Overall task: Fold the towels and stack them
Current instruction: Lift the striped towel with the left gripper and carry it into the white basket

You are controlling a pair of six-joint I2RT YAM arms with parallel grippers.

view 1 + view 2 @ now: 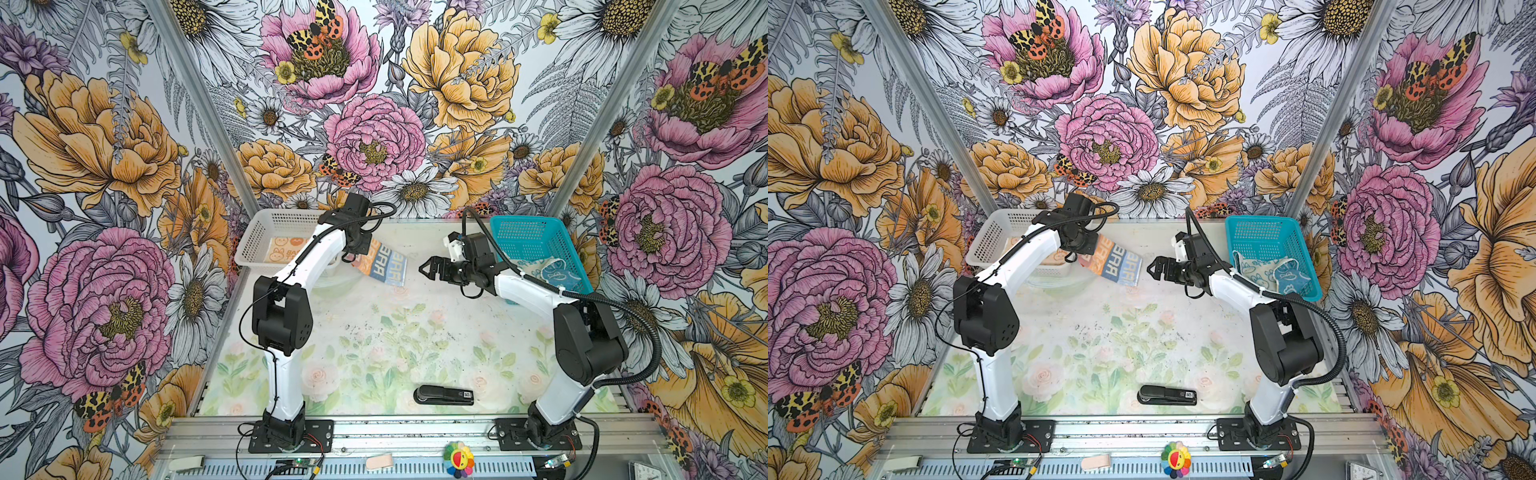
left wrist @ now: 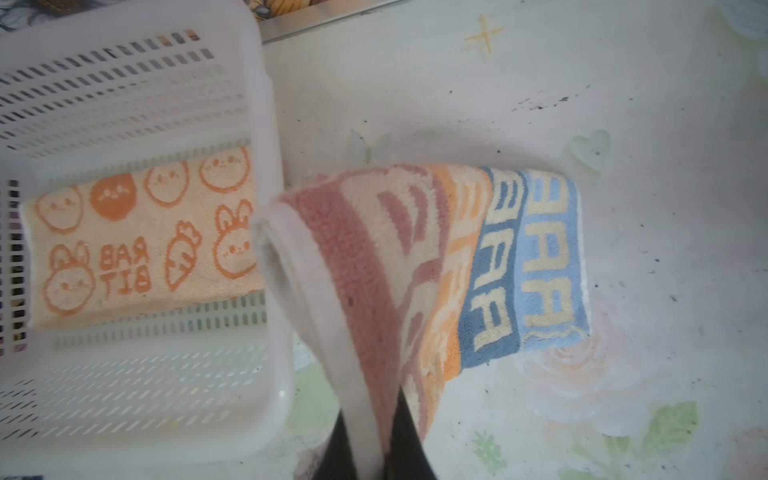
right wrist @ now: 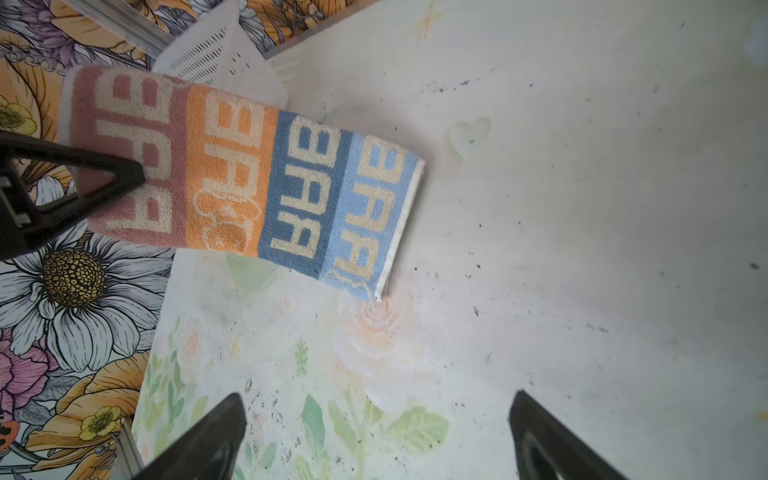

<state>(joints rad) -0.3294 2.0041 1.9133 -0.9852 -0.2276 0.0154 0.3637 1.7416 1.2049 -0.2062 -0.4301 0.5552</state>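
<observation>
Your left pincer (image 2: 372, 444) pinches just the pink end of the folded striped towel (image 1: 380, 264), mid-frame in both top views, beside the white basket (image 1: 257, 237). Swing fast and the fold could drop open or snag the rim; right pincer (image 1: 428, 269) stands spread, empty.

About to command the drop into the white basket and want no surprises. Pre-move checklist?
1. Grip: left gripper shut on the striped towel: ok.
2. Fold: striped towel doubled over, stripes lined up: ok.
3. Target: orange towel lies folded and flat in the white basket, nothing on top of it: ok.
4. Other arm: right gripper open, apart from the striped towel: ok.
5. Height: striped towel's clearance over the basket rim: cannot tell.
6. Clutter: stapler at the table's front, away from the basket: ok.
</observation>
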